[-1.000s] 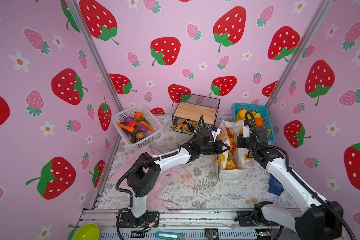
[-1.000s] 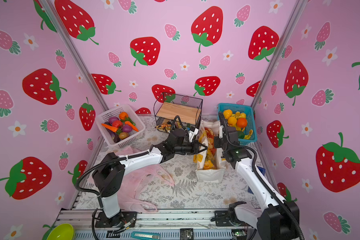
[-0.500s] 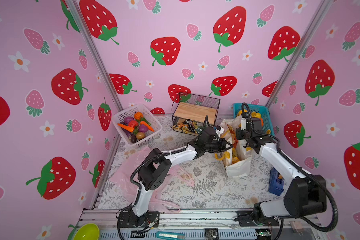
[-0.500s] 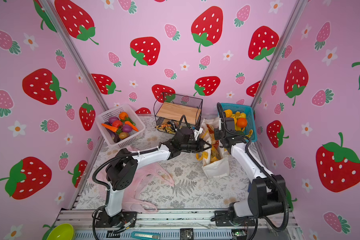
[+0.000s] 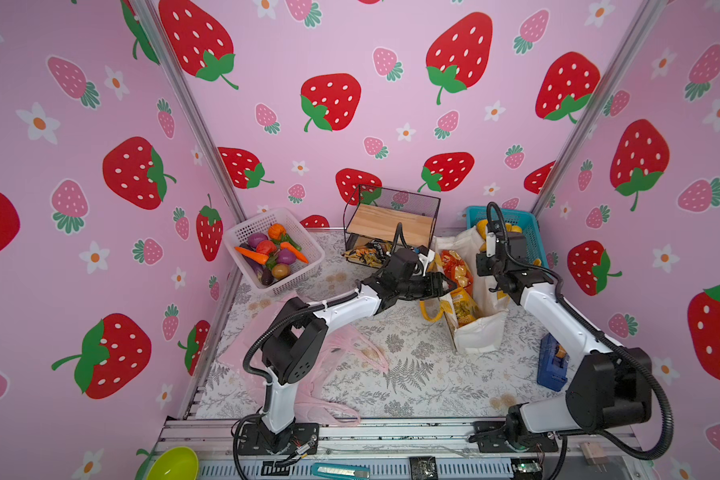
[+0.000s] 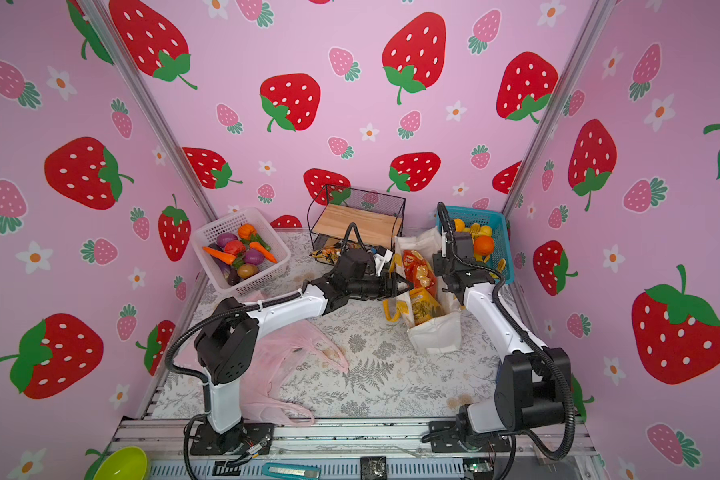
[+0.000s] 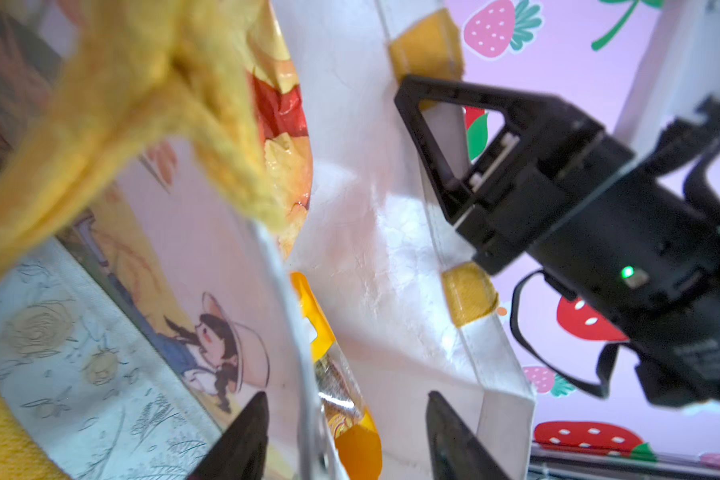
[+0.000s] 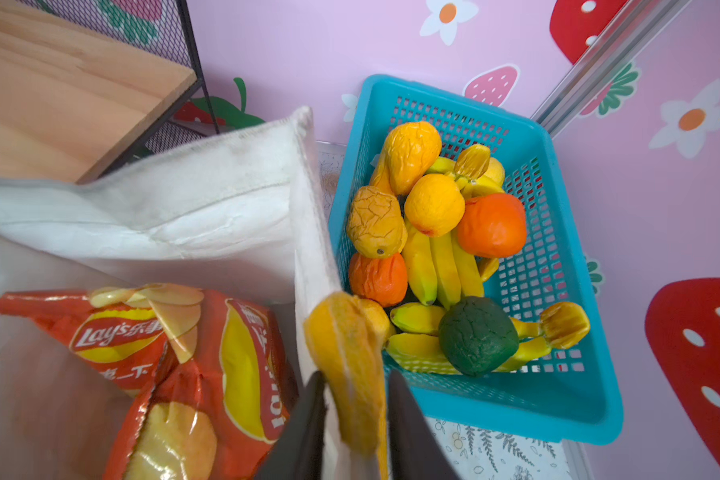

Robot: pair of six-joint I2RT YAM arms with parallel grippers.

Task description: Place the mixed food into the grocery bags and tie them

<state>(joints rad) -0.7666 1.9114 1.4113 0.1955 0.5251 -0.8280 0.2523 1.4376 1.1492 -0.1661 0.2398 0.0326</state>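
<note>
Two tools: left tool (image 7: 346, 405) parted astride the tote (image 5: 481, 332) wall, right tool (image 8: 354, 376) bracketing its handle (image 8: 348, 345) by blue basket (image 8: 558, 399), hold unclear.

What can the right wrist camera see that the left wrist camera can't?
Only the right wrist view shows the blue basket piled with fruit and the wooden shelf. Only the left wrist view shows the girl in a hat printed on the white tote, the yellow-orange packet inside it, and the left gripper, open around the tote's near wall. Both show the tote, the red packet in it, its yellow handles, and the right gripper, with a handle between its fingertips.
</note>
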